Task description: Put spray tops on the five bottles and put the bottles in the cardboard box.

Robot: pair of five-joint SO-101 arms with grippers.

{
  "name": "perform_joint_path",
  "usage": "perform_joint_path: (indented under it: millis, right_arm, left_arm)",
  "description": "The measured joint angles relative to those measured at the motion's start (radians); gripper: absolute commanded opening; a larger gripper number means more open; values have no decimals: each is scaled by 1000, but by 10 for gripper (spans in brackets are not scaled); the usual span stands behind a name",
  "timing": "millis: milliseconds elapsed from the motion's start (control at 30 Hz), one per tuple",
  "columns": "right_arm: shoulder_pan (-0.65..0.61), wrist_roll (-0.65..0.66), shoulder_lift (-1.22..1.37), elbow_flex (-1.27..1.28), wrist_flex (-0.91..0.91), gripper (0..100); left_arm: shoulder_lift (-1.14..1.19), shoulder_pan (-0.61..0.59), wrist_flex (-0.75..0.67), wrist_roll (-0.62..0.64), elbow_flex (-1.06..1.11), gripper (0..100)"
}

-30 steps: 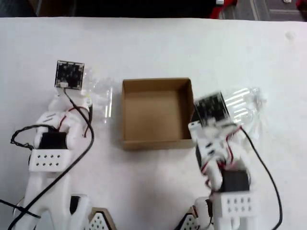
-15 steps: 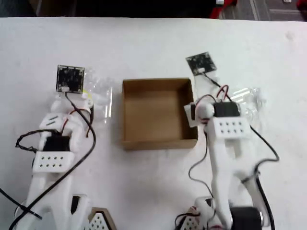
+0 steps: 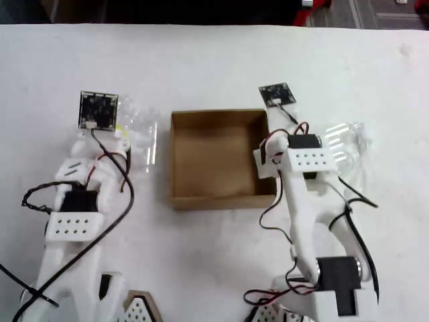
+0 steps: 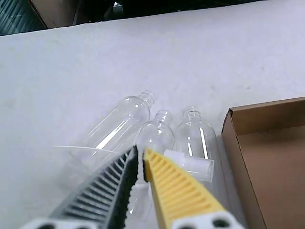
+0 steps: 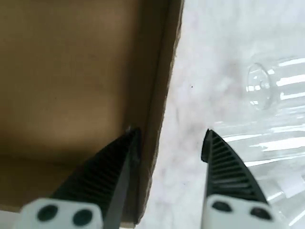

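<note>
Left gripper [image 4: 141, 160] clenched above three bottles [image 4: 157, 133] at the box's [image 3: 221, 200] 9 o'clock; right gripper [image 5: 170, 133] released, straddling its 3 o'clock wall; other bottles [image 5: 279, 90] just beyond.

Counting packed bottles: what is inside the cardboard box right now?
Bare brown floor shows in the cardboard box; the bottles lie outside it. The right gripper straddles its right wall, and that arm hides the floor alongside.

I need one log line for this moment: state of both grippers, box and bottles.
cardboard box: empty | left gripper: shut, over three uncapped bottles | right gripper: open, astride box wall
</note>
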Motion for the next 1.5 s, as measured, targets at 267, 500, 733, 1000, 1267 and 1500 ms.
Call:
perform_joint_path:
  millis: [267, 500, 733, 1000, 1267, 1500]
  right_arm:
    - [2, 0, 26, -2, -3, 44]
    - [5, 0, 28, -2, -26, 16]
    - [2, 0, 28, 20, -29, 16]
    - [2, 0, 28, 20, 32, 16]
    - [2, 28, 28, 20, 89, 16]
    - [0, 38, 28, 69, 97, 16]
  left_arm:
    - [0, 0, 0, 0, 0, 23]
    - [0, 0, 0, 0, 0, 23]
    - [0, 12, 0, 0, 0, 23]
    - [0, 12, 0, 0, 0, 23]
    - [0, 12, 0, 0, 0, 23]
    - [0, 12, 0, 0, 0, 23]
